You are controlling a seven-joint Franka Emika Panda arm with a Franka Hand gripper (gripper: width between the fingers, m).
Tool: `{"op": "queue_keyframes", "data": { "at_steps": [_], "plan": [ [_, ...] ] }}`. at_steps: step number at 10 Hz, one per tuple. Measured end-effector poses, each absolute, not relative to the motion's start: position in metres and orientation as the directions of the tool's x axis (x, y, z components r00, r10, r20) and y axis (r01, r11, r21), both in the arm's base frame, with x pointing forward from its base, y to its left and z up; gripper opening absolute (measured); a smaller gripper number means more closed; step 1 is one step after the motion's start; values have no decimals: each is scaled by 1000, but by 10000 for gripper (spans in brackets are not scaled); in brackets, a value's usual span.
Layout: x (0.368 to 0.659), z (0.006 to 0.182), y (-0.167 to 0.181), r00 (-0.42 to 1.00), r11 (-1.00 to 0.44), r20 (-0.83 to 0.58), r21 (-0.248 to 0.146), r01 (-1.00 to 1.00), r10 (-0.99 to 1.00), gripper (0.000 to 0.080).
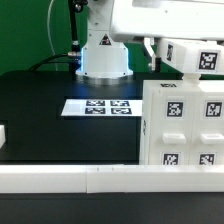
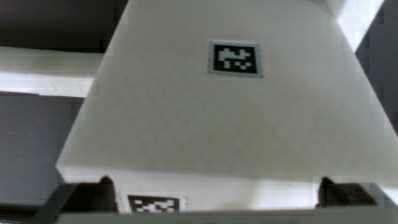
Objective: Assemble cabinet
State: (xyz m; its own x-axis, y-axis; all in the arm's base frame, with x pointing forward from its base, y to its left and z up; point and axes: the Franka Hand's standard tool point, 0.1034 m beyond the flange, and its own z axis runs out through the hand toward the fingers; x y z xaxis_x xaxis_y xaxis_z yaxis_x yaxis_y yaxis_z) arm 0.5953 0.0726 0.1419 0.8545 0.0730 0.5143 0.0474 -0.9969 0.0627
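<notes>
The black table (image 1: 50, 115) lies free on the exterior view's left, with only the flat marker board (image 1: 100, 106) in the middle. On the right the big cabinet (image 1: 185, 125) blocks the way, and a long white rail (image 1: 60, 178) closes the front edge.

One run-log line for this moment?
gripper: shut on white panel, lifted | cabinet: on table | marker board: flat
</notes>
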Motion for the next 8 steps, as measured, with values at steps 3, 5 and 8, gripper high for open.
{"op": "queue_keyframes", "data": {
  "at_steps": [3,5,8],
  "plan": [
    [596,138,78,852,-996,517,64,55,80,553],
    [599,138,79,855,-996,511,65,57,83,553],
    [598,135,74,858,-996,508,69,52,80,553]
  ]
}}
